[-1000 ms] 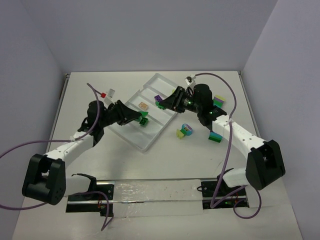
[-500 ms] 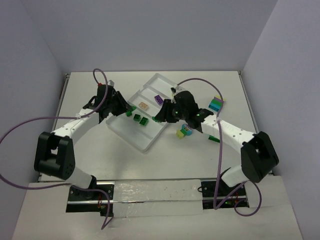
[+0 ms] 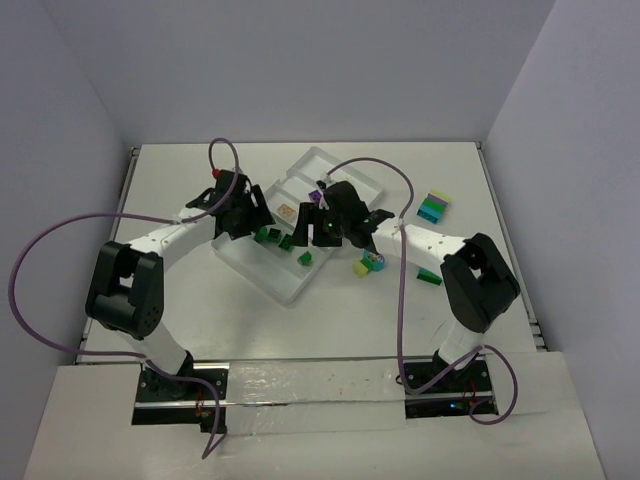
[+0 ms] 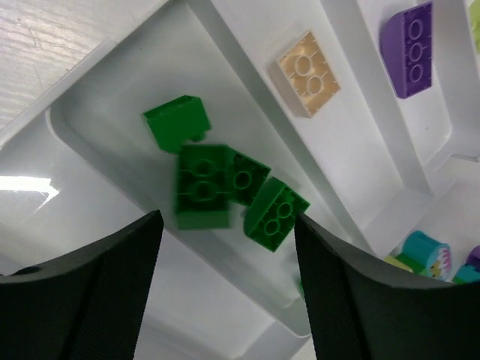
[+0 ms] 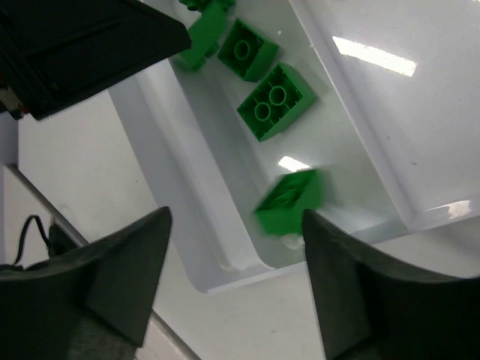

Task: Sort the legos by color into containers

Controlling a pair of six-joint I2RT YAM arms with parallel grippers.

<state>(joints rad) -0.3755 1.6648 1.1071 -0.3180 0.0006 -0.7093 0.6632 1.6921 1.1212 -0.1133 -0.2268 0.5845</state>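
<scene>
Both claws are hovering over the white tray (image 3: 340, 170), which is lying slantwise on the desk (image 3: 330, 330). The left claw (image 4: 226, 221) is standing spread, gripping nothing, above four green legos (image 4: 202, 187) in the tray's outermost compartment. A peach brick (image 4: 307, 73) is sitting in the next compartment and a purple brick (image 4: 409, 49) in the one beyond. The right claw (image 5: 238, 217) is gaping wide over the same green compartment, with a blurred green brick (image 5: 289, 201) showing just beside one fingertip; whether they are touching cannot be told. Outside the tray, to its right, a multi-colour stack (image 3: 433, 207), a lone green brick (image 3: 428, 277) and a teal-and-yellow clump (image 3: 370, 265) are lying on the desk.
</scene>
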